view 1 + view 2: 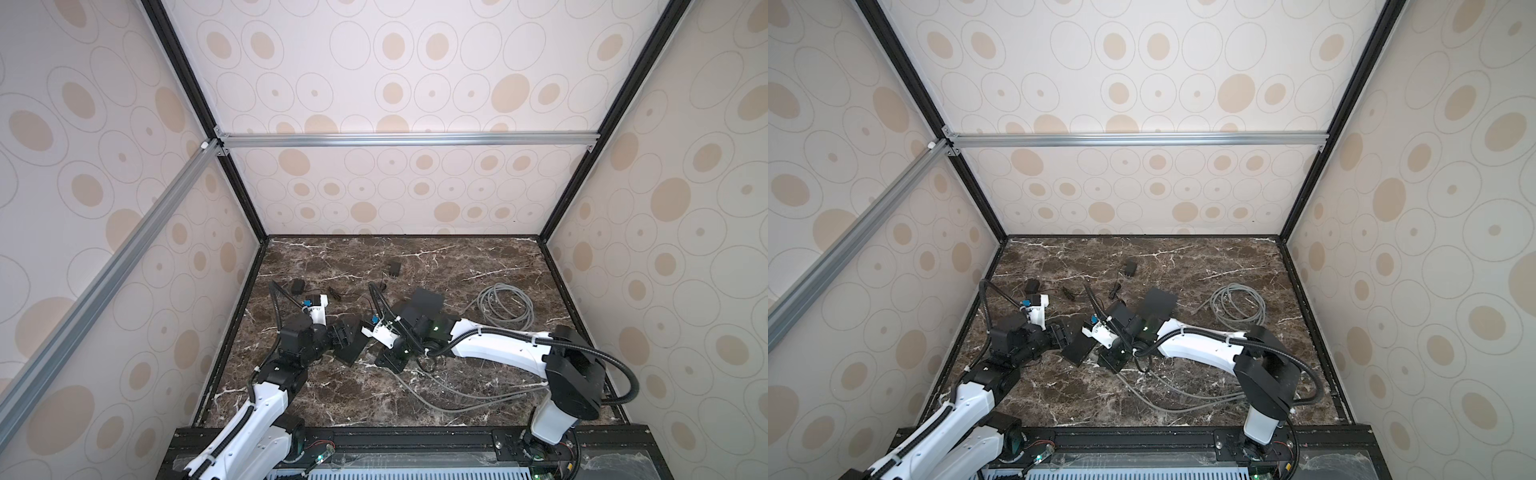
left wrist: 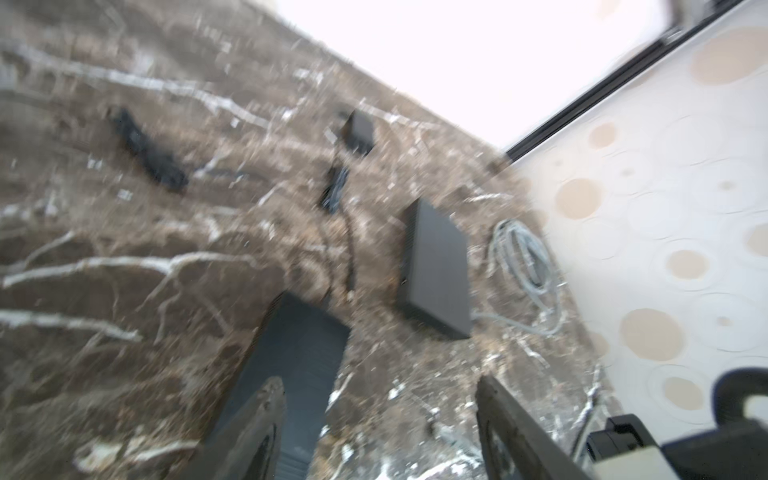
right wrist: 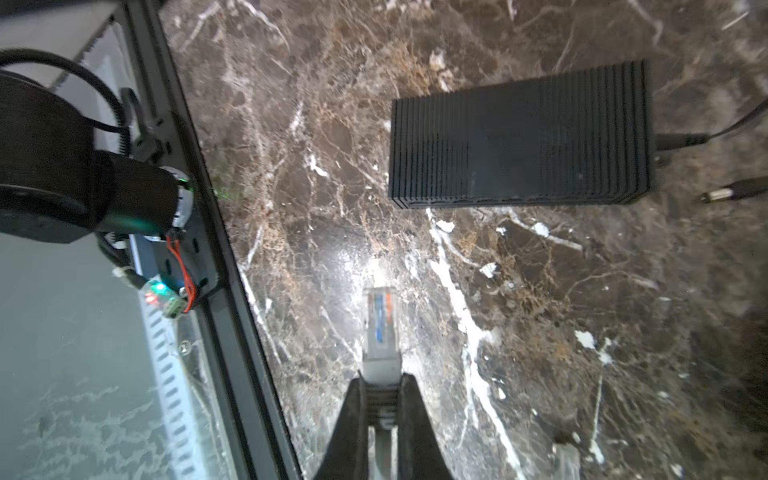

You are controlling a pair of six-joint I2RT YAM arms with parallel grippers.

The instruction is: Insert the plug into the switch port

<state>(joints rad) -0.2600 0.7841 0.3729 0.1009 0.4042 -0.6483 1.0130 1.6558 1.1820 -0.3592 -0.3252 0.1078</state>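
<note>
Right gripper [image 3: 381, 380] is pinched shut on the rear of the clear plug [image 3: 380, 320]. The contact end juts forward past the fingertips, over the marble tabletop [image 3: 561, 311]. The ribbed black switch [image 3: 519, 137] lies flat ahead of the jaws and off to one side, apart from the plug tip, with its long axis roughly crosswise to the plug's. Ports not resolvable; probably on the long edge facing the plug. Left gripper [image 2: 379, 382] is spread wide and holds nothing, one finger alongside the switch's end. It is the nearer arm, so it likely braces. Judgement: the right arm must shift sideways, then advance along the plug's axis.
</note>
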